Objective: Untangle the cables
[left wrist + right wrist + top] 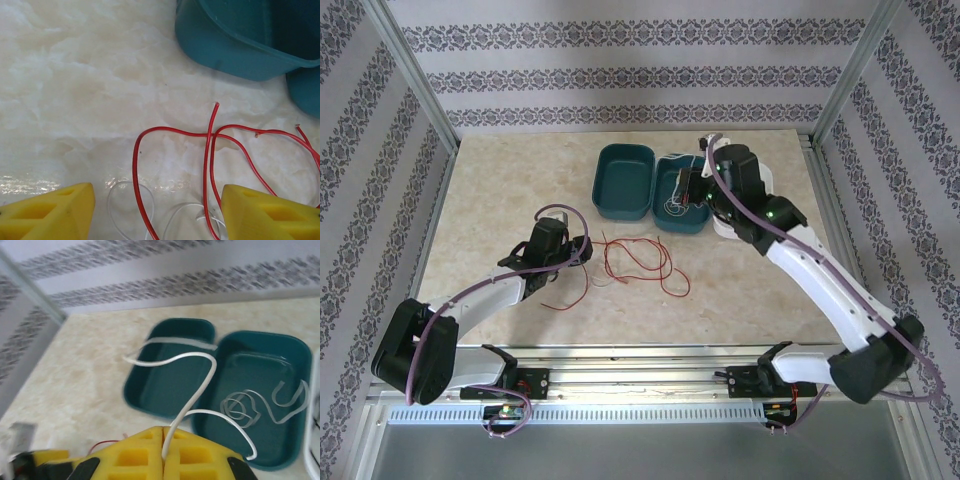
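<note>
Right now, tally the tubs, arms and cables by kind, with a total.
Tubs: 3
Arms: 2
Cables: red and white strands, too tangled to count
Total: 5, cables aside

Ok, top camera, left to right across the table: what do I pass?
left gripper → red cables → right gripper, shut on a white cable over the right-hand teal tub.

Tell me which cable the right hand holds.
The white cable looping up from the shut right hand over the teal trays; the red cables lie loose on the table.
</note>
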Controlling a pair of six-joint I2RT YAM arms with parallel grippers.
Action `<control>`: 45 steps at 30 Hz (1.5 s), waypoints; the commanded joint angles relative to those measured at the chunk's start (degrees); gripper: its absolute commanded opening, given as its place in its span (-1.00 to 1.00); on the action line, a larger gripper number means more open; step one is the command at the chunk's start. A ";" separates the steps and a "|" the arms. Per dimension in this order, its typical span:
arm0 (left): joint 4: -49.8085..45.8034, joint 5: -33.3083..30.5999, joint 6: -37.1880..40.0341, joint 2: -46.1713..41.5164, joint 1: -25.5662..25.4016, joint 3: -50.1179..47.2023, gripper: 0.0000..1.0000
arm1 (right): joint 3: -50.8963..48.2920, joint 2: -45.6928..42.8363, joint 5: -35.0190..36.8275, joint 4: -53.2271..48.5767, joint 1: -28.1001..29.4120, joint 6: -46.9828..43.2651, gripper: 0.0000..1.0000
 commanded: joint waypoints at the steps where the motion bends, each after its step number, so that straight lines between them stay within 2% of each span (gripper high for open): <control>1: -2.03 0.81 -1.54 0.34 0.64 0.81 0.35 | 2.31 4.72 -0.48 -4.45 -3.20 3.27 -1.00; 6: -2.52 1.21 -1.16 0.31 0.59 1.22 0.35 | 6.22 12.31 -0.45 -5.61 -6.73 3.26 -1.00; 12: -4.05 1.90 -0.58 0.58 0.72 2.11 0.37 | 10.26 19.59 0.81 -8.07 -7.99 2.28 -1.00; 22: -4.05 2.13 -1.32 0.25 0.70 1.66 0.40 | 16.23 29.14 7.07 -15.19 -8.09 -2.01 -1.00; 34: -4.24 2.33 -1.17 0.87 0.70 1.78 0.41 | 23.47 41.54 9.73 -16.62 -8.27 -4.53 -1.00; 45: -4.49 1.64 -1.19 0.16 0.64 1.19 0.41 | 34.37 53.80 8.40 -19.91 -9.78 -5.34 -1.00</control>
